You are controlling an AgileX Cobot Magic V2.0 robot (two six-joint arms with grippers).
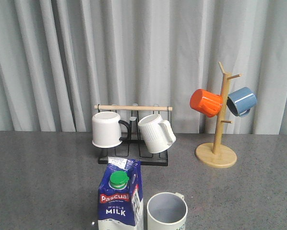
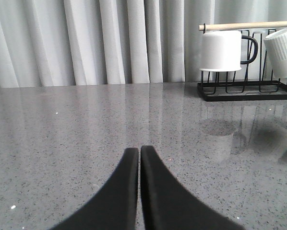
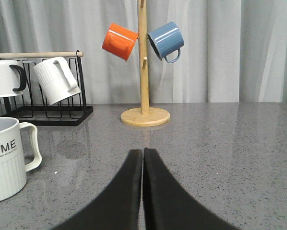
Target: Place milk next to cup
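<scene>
The milk (image 1: 120, 200), a blue-and-white carton with a green cap and red "Pascual" label, stands upright at the front middle of the table. The cup (image 1: 167, 212), pale cream with a grey-blue inside, stands just to its right, a narrow gap between them. It also shows in the right wrist view (image 3: 7, 158) with "HOME" lettering and its handle. My left gripper (image 2: 139, 149) is shut and empty, low over bare table. My right gripper (image 3: 143, 152) is shut and empty, to the right of the cup. Neither gripper shows in the front view.
A black rack (image 1: 134, 158) with a wooden bar holds a plain white mug with black handle (image 1: 107, 129) and a ribbed white mug (image 1: 155, 133) behind the milk. A wooden mug tree (image 1: 216, 154) at the back right carries an orange mug (image 1: 206, 102) and a blue mug (image 1: 241, 100).
</scene>
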